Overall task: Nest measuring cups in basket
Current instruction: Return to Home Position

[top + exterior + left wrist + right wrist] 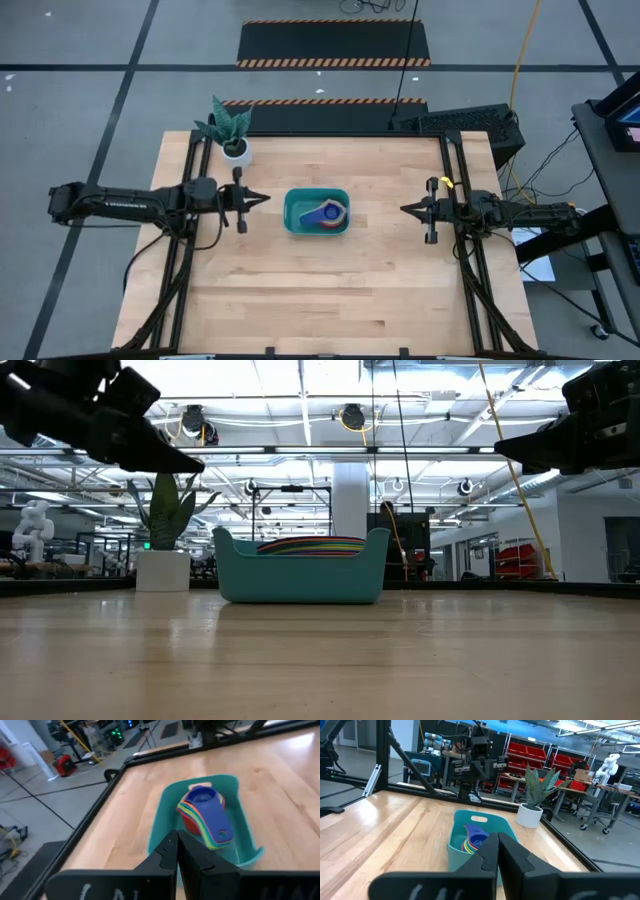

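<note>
Measuring cups (325,213) are seen nested in one stack, dark blue uppermost, inside the teal basket (291,212) at the middle of the table (320,300). The handles are laid roughly along the line between the arms, pointing toward the left gripper (264,199), which is the nearer. The right gripper (404,209) is held farther off, opposite. Both pairs of fingers are pressed together, with nothing gripped.

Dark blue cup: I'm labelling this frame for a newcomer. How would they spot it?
On the wooden table, at its middle, sits a teal basket. Inside lies one nested stack of cups; the dark blue cup is uppermost, while the others show only as coloured edges beneath it.
</note>
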Robot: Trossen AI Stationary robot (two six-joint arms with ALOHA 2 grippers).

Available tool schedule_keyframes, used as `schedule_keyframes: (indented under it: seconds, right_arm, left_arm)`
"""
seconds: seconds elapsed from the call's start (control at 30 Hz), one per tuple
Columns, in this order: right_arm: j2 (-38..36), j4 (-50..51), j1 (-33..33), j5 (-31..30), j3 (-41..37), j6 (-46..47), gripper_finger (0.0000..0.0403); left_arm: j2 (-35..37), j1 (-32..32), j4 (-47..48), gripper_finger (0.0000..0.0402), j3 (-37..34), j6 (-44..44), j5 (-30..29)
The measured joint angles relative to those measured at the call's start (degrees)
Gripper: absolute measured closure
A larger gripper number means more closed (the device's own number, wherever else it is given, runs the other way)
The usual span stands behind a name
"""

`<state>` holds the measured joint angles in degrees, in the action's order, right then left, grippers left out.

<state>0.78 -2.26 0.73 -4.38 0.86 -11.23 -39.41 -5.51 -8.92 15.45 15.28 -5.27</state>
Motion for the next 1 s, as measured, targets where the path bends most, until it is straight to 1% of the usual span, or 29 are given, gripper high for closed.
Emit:
schedule_keyframes:
  seconds: [0.17,0.23,0.43,0.63,1.0]
  right_arm:
    - [0.00,0.00,0.00,0.00,0.00,-0.06,0.0403]
    - [0.00,-0.01,0.00,0.00,0.00,0.01,0.0403]
    - [0.00,-0.02,0.02,0.00,0.00,0.01,0.0403]
    - [0.00,-0.04,0.00,0.00,0.00,0.00,0.0403]
    - [0.00,-0.04,0.00,0.00,0.00,0.01,0.0403]
  left_arm:
    - [3.54,-0.88,-1.02,0.0392,-2.54,-2.02,5.82]
    - [4.95,-0.79,-1.95,0.0392,-3.45,-3.26,7.27]
    - [9.52,-0.75,-2.50,0.0392,-6.22,-4.38,7.88]
    - [14.98,-0.77,-2.33,0.0392,-9.58,-3.66,7.87]
    - [22.98,-0.79,-1.60,0.0392,-12.85,-3.71,8.47]
